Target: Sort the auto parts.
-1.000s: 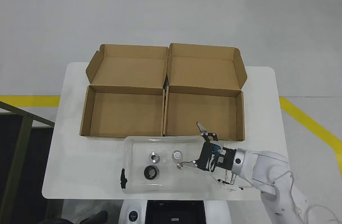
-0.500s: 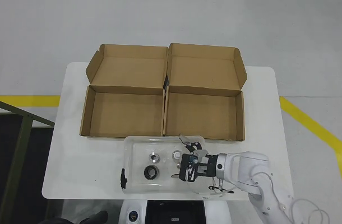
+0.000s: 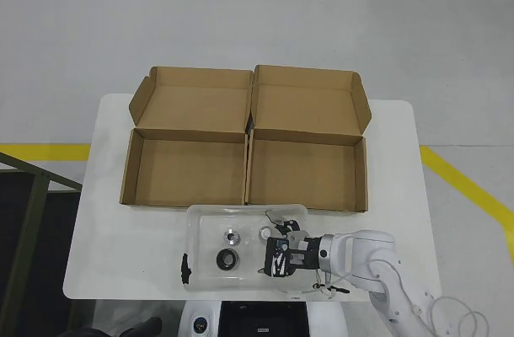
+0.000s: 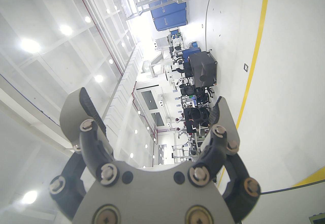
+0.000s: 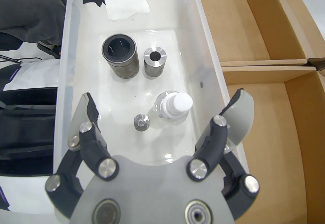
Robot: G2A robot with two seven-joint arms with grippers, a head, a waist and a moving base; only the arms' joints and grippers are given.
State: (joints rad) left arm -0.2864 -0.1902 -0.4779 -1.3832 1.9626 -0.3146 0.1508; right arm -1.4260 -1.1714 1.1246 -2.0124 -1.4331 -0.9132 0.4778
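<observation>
White bench (image 3: 105,244) carries two open cardboard boxes side by side, the left box (image 3: 190,173) and the right box (image 3: 303,173), both bare inside. Just beside their near walls stands a clear bin (image 5: 64,62) that holds every part I can see. My right fingers (image 5: 238,110) are spread wide and grasp nothing. They hang over the near end of the bin, one finger inside its wall and the other out over the rim on the box side. Below and between them stands a capped piece (image 5: 175,107), clear at the base with a white top, and a small steel pin (image 5: 141,122) sits just beside it. Farther along the bin a dark bearing (image 5: 121,58) and a smaller bushing (image 5: 154,61) stand upright, close together and well apart from my fingers. My left fingers (image 4: 76,105) are also released and empty, turned away from the bench toward a bright hall with a yellow line (image 4: 256,39) on its floor. With neither box holding anything, I judge the sorting barely begun. Four parts wait in the bin and nothing is gripped. The capped piece or the pin looks the likeliest first pick, but I cannot tell which box either belongs in.
</observation>
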